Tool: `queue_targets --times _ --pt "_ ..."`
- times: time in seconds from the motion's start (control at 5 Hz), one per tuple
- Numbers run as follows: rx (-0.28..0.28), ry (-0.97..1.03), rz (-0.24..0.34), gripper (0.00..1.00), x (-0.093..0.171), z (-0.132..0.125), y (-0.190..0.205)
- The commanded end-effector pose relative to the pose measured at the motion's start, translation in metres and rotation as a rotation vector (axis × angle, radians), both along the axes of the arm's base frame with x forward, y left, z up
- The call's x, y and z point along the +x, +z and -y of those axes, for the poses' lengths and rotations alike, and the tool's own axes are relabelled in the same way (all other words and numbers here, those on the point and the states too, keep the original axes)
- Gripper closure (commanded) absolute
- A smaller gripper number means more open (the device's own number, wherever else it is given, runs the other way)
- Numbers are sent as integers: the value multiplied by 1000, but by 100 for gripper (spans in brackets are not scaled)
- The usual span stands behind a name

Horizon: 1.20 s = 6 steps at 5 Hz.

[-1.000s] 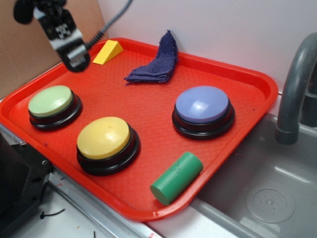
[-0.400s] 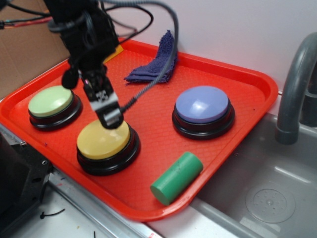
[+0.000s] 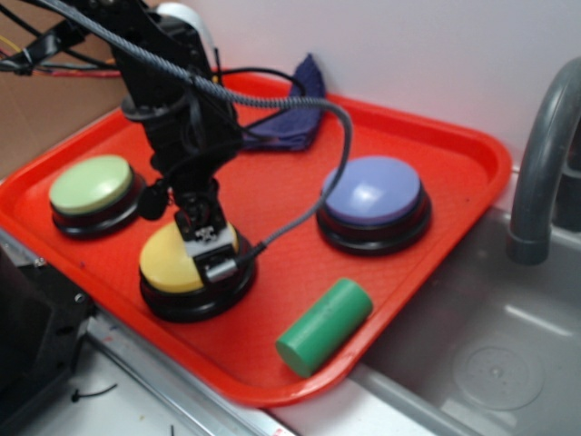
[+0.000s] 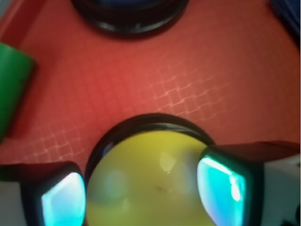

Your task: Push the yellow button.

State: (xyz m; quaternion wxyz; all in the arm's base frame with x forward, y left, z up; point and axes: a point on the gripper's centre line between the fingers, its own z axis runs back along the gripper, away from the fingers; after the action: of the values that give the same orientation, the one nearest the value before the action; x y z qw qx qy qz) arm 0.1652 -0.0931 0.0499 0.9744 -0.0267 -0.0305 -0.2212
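Gripper point(image 3: 214, 257) open wide, fingers point(image 4: 61, 200) straddling the yellow button point(image 3: 172, 261) at tray point(image 3: 472, 150) near-left, holding nothing. Three domed buttons, one green cylinder point(image 3: 324, 325), one cloth point(image 3: 286, 127).

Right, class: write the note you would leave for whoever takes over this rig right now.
Claw: open, fingers straddling the dome in the wrist view, empty, low over the yellow button.
Yellow button: front left of the red tray, between the green button and the green cylinder.
Done: claw lined up above it.
Unclear: whether it touches yet.
Left: press straight down, then lift away.
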Motion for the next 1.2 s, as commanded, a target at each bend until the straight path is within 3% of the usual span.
queue_targets --times 0.0,0.6,1.0 --pt "-10 -46 -12 0 2 10 -8" --pt "15 -49 41 0 5 10 22" --pt "51 -19 41 0 -3 6 44"
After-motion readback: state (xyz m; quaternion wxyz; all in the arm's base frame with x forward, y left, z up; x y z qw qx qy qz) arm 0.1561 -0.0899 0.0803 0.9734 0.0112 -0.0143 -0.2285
